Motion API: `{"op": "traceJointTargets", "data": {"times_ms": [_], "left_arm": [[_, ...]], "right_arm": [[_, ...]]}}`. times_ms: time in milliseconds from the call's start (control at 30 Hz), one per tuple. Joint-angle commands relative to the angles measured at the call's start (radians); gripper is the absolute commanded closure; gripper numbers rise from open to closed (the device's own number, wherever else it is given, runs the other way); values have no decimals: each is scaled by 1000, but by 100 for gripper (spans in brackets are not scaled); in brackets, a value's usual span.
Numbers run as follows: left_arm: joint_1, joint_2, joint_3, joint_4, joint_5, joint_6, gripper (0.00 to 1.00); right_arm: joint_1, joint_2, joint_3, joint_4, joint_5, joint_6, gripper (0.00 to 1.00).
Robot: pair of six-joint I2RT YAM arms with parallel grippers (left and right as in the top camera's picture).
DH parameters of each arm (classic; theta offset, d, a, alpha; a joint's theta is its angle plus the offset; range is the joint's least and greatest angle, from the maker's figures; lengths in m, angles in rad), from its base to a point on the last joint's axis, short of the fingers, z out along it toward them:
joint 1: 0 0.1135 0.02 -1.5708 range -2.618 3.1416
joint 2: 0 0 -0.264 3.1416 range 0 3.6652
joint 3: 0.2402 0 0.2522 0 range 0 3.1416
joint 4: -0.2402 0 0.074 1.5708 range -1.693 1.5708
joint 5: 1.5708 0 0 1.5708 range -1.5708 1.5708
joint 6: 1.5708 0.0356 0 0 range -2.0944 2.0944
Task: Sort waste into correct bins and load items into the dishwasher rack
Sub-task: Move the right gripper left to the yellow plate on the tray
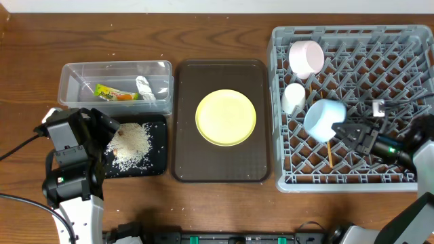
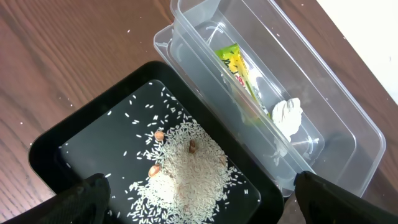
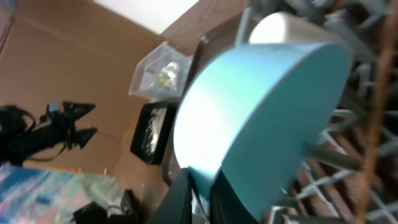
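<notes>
Overhead view: a grey rack (image 1: 352, 177) stood at the right of the wooden table (image 1: 224, 34), a brown tray (image 1: 184, 159) in the middle, and a clear tub (image 1: 68, 85) with a black tray (image 1: 160, 150) just in front of it at the left. The yellow plate (image 1: 226, 116) lay flat on the brown tray. In the rack, the white bowl (image 1: 306, 57) sat on its side at the far left corner, the cup (image 1: 293, 97) just in front of it, and the blue bowl (image 1: 324, 119) nearer still, tilted on its edge. The chopsticks (image 1: 329, 152) showed as a thin wooden line among the pegs below the blue bowl. The right gripper (image 1: 347, 130) was in the rack; the right wrist view showed its fingers (image 3: 185, 194) clenched on the blue bowl's rim. The tub held the wrapper (image 1: 115, 93) and, right of it, the tissue (image 1: 145, 88), the two apart. Rice (image 1: 130, 144) lay heaped in the black tray with loose grains scattered around and a few brown bits (image 2: 159, 134) among them. The left gripper (image 2: 199, 190) hung over the black tray, fingers spread wide and grasping nothing.
</notes>
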Motion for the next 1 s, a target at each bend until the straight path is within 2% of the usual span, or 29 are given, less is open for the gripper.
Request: {"op": "traceJointTargets", "data": {"times_ms": [0, 433, 667, 800, 967], "left_arm": [[6, 0, 18, -2, -12, -8, 2], [6, 0, 18, -2, -13, -8, 2], [6, 0, 18, -3, -13, -8, 2], [6, 0, 18, -2, -13, -8, 2], [6, 0, 18, -3, -13, -8, 2]], "right_arm": [[-51, 0, -4, 20, 42, 56, 93], [-61, 0, -4, 67, 146, 162, 93], [-59, -1, 24, 111, 230, 354, 98], [-22, -18, 126, 88, 360, 437, 99], [117, -70, 289, 83, 673, 574, 97]]}}
